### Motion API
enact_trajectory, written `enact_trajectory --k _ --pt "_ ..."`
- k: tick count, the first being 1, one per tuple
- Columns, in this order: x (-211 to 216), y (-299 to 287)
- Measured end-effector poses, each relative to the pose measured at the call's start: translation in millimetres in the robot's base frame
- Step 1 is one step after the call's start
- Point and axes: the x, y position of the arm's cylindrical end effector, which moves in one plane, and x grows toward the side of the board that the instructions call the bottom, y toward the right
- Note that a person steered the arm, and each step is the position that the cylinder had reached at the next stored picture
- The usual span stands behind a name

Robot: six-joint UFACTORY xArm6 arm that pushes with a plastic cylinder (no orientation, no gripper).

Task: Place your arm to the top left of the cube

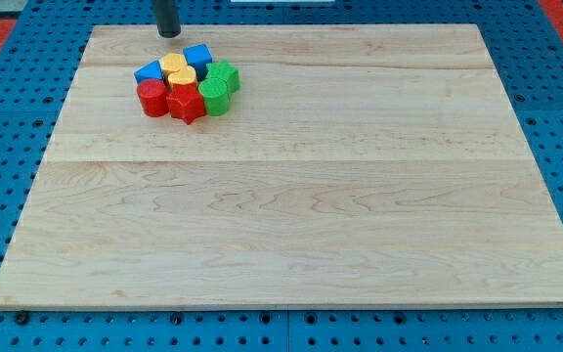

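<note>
The camera view shows a wooden board (291, 196) on a blue table with holes (8, 117). Near the view's top left, a small bunch of blocks sits packed together, all touching.

There is a blue cube (198, 55) at the top of the bunch. Next to it is a yellow heart block (176, 67), and a blue block (149, 72) sits on the view's left. Below are a red round block (151, 98) and a red star block (187, 104). Two green blocks (219, 86) are on the view's right.

My tip (169, 35) is a dark rod with no fingers, so it cannot open, close or hold anything. It stands just above and to the view's left of the blue cube, near it but not touching.

I think the spot is almost right. If my tip slides down or right, it could bump the cube or the yellow hexagon block and push the whole bunch apart.
</note>
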Motion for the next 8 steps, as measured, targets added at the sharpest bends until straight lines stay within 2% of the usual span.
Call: enact_trajectory --k 8 --pt "-7.3 14.6"
